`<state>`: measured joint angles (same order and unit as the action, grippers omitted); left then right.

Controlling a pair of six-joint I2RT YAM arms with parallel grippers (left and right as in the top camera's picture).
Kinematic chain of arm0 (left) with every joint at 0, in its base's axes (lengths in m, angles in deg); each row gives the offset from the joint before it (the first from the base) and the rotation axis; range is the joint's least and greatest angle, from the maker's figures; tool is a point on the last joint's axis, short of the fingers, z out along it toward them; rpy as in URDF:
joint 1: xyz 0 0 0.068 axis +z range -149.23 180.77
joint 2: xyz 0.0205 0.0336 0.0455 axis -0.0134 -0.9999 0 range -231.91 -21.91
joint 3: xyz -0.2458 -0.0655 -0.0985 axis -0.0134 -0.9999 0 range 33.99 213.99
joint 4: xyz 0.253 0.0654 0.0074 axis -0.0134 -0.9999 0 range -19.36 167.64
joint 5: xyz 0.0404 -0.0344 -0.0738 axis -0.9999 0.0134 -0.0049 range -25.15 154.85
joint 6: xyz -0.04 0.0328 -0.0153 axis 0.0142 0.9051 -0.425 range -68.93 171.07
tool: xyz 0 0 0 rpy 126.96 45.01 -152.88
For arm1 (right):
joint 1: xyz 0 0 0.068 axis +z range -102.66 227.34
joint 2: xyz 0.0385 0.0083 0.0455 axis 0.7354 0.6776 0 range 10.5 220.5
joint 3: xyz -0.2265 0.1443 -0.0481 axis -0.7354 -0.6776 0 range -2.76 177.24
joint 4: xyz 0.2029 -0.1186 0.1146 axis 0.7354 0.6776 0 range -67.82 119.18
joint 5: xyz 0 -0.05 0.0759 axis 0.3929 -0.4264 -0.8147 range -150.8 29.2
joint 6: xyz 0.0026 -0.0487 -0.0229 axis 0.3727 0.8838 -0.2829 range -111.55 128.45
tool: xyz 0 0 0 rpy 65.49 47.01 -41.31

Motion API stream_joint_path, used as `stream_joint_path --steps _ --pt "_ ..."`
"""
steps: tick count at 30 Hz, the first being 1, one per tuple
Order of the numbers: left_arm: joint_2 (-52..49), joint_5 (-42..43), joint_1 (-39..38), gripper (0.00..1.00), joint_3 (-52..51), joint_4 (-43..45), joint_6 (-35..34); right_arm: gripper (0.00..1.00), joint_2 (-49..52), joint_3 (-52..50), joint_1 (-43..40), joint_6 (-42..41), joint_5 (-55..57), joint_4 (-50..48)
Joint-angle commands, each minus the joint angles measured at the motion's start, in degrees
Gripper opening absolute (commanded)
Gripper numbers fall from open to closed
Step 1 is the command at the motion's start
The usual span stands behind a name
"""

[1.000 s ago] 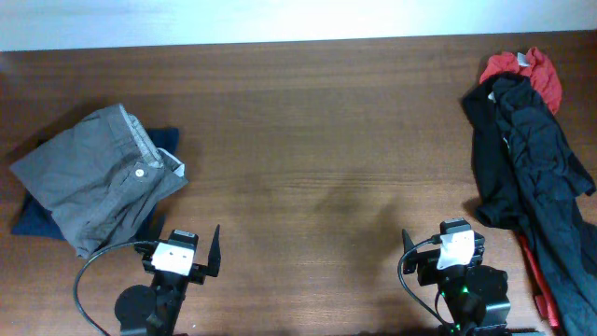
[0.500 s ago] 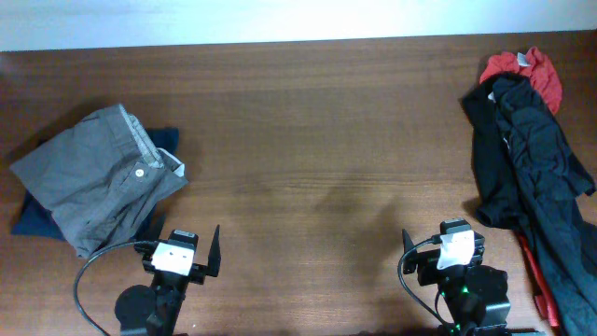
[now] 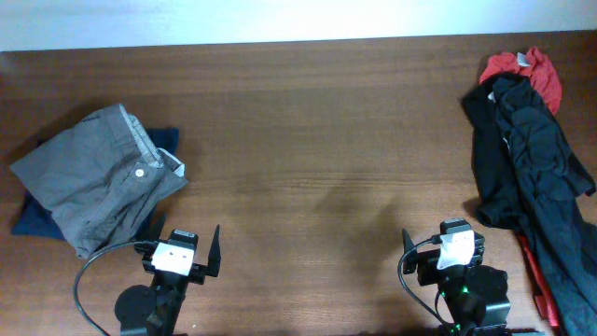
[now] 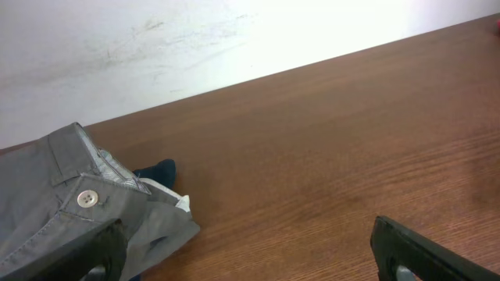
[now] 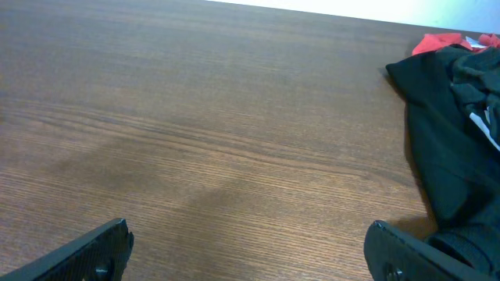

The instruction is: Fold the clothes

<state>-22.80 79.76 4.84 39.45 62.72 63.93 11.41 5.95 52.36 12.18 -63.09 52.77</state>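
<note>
Folded grey trousers point(image 3: 98, 177) lie on a folded dark blue garment point(image 3: 28, 221) at the table's left; they also show in the left wrist view point(image 4: 70, 195). A heap of unfolded black clothes point(image 3: 532, 177) with a red garment point(image 3: 522, 67) at its far end lies at the right edge, and shows in the right wrist view point(image 5: 457, 125). My left gripper point(image 4: 250, 250) is open and empty, low at the front left, its left finger next to the trousers. My right gripper point(image 5: 250, 250) is open and empty at the front right, just left of the black heap.
The brown wooden table point(image 3: 317, 140) stretches between the two piles. A white wall point(image 4: 195, 39) runs behind its far edge. A red strip point(image 3: 534, 271) lies under the black heap near the front right.
</note>
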Motion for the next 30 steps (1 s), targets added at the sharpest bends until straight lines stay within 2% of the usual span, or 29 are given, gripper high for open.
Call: stream_joint_path --steps 1,22,30 --pt "0.5 -0.4 -0.3 0.99 -0.7 0.1 0.5 0.99 -0.5 -0.4 -0.2 0.3 -0.3 0.0" --pt "0.5 -0.2 -0.3 0.99 -0.7 1.7 0.5 0.99 -0.5 -0.4 -0.2 0.3 -0.3 0.0" --pt "0.5 12.6 -0.3 0.99 -0.6 0.3 0.4 0.99 -0.5 -0.4 -0.2 0.3 -0.4 -2.0"
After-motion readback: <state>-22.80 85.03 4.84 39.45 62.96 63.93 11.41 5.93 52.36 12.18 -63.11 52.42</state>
